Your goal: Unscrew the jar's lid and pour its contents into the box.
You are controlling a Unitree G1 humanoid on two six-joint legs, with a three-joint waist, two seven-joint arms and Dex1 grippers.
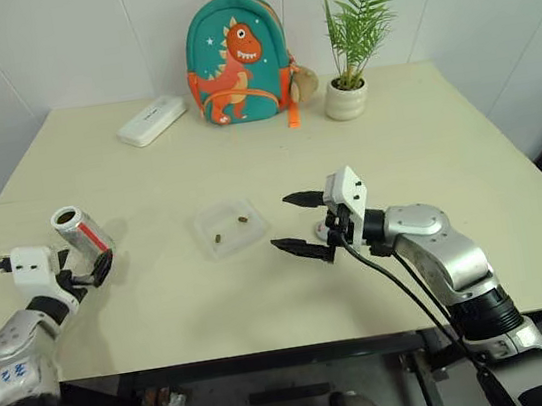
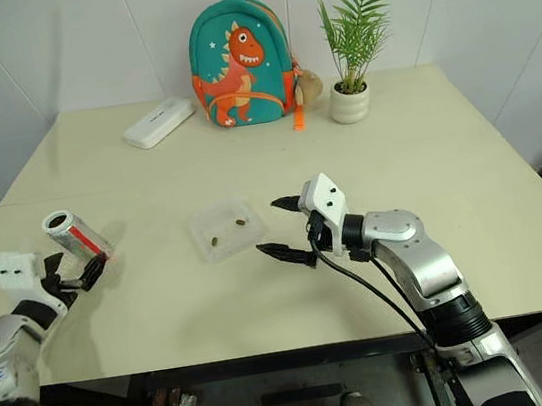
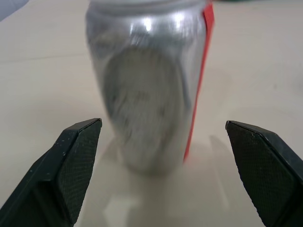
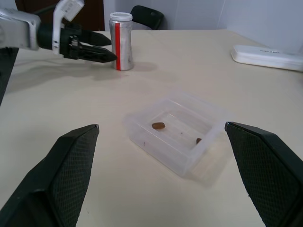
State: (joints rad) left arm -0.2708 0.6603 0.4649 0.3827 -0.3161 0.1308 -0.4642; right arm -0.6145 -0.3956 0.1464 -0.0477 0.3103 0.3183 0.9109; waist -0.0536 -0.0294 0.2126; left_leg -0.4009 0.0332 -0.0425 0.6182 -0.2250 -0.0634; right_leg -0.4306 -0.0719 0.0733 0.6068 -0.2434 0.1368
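At frame's lower left, the jar (image 1: 81, 233) stands lidless on the tabletop (image 1: 425, 151).
Left hand (image 1: 91, 274) gapes wide beside it; rigid, light, likely slick — grip mid-body.

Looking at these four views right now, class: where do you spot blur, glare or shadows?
Left wrist view: the jar is smeared and soft, with bright glints near its top. Right wrist view: the jar and the box are sharp; the box throws a soft shadow on the table. Left eye view: even light, faint shadow beside the jar.
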